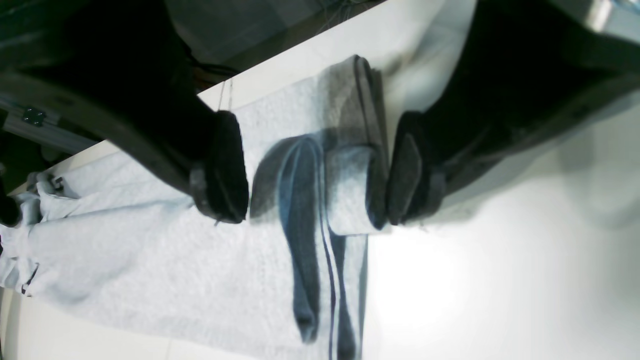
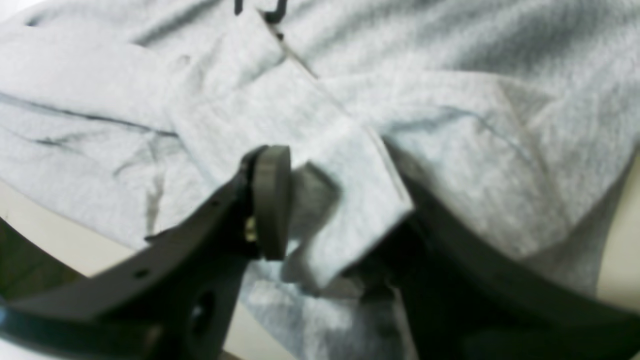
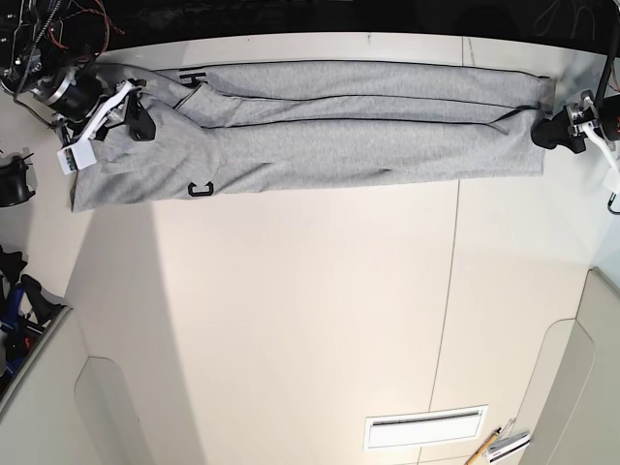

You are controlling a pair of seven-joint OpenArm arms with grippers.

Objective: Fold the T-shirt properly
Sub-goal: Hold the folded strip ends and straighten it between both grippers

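Note:
The light grey T-shirt [image 3: 320, 126] lies stretched in a long band across the far part of the table, with bits of black lettering [image 3: 199, 189] showing. My left gripper [image 3: 552, 131] is at its right end. In the left wrist view the left gripper [image 1: 320, 185] is open around a folded edge of the T-shirt [image 1: 350, 195], which lies against one pad [image 1: 405, 175]. My right gripper [image 3: 116, 111] is at the shirt's left end. In the right wrist view the right gripper [image 2: 330, 220] stands open, with a hemmed flap of the T-shirt [image 2: 350, 200] draped over the lower finger.
The white table [image 3: 310, 320] stretches toward the near side, with a vent grille [image 3: 421, 426] in it. The table's far edge runs just behind the shirt. Cables and dark equipment [image 3: 15, 179] sit off the left side.

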